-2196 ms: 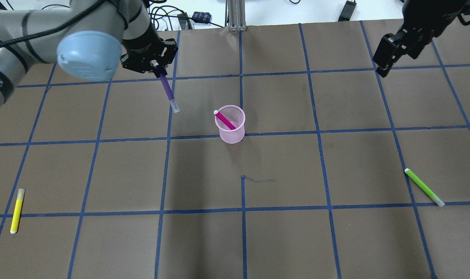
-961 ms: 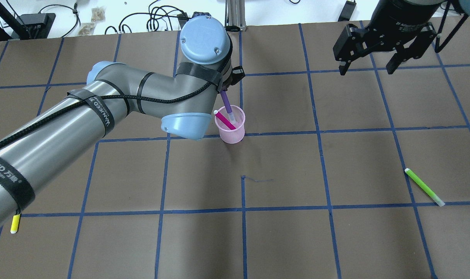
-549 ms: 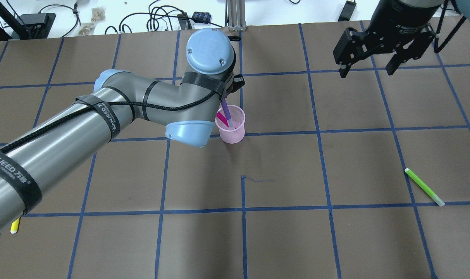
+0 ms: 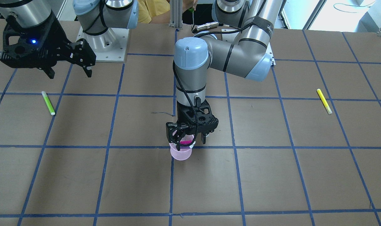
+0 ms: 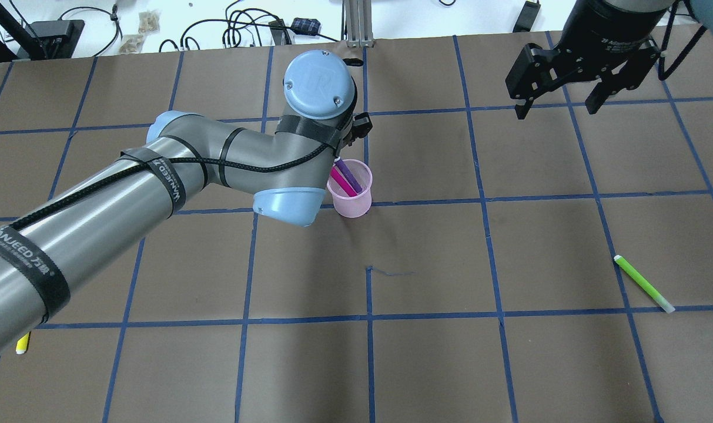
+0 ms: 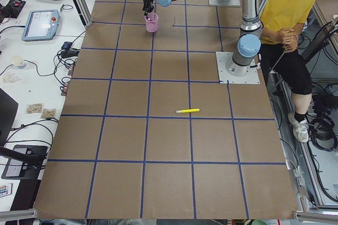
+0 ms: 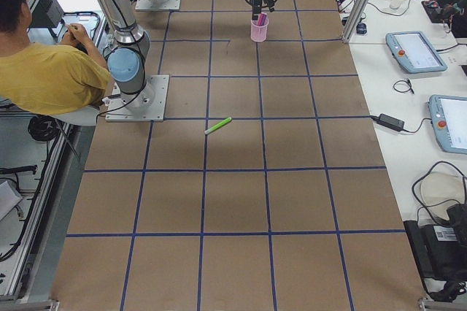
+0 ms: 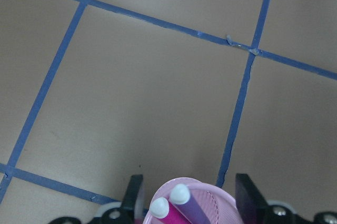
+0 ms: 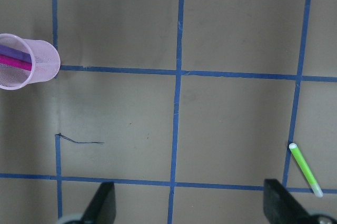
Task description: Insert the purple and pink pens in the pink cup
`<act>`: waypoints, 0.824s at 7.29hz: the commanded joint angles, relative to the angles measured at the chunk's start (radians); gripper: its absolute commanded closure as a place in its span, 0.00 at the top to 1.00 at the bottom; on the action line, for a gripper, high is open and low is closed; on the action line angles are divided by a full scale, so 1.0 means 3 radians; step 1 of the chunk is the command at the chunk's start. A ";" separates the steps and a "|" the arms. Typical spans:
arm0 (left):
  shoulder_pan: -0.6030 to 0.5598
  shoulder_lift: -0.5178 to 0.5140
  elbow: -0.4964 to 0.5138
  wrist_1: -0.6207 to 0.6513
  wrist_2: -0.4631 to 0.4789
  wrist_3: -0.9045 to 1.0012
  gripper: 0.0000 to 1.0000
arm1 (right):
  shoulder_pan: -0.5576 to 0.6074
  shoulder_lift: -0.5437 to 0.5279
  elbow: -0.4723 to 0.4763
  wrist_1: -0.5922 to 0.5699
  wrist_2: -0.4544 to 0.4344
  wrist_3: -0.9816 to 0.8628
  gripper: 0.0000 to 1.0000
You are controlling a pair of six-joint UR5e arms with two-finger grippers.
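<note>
The pink mesh cup [image 5: 352, 204] stands near the table's middle. The pink pen [image 5: 342, 181] and the purple pen [image 5: 352, 174] both lean inside it, side by side. The left wrist view shows their white tips, the pink pen [image 8: 159, 209] beside the purple pen [image 8: 190, 209], at the cup's rim [image 8: 216, 196]. My left gripper [image 4: 187, 140] hovers directly over the cup, open and empty, its fingers [image 8: 135, 196] either side of the rim. My right gripper [image 5: 556, 108] is open and empty, high over the far right of the table.
A green pen [image 5: 644, 284] lies at the right side of the table, below my right gripper's side. A yellow pen [image 4: 324, 101] lies at the left side, mostly hidden by my left arm in the overhead view. A person sits behind the robot.
My left arm carried the purple pen from the back left to the cup, lowered it in and let go. It now leans beside the pink pen.
</note>
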 commanded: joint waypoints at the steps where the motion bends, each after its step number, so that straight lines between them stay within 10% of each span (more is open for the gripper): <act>1: 0.0280 0.0140 0.0032 -0.0054 -0.0214 0.0125 1.00 | 0.0000 0.0003 0.0001 -0.0004 -0.0001 -0.0004 1.00; 6: 0.1318 0.0810 0.0695 -0.2734 -0.0461 0.1909 1.00 | 0.0000 -0.0002 0.0001 0.0001 -0.0001 0.0006 1.00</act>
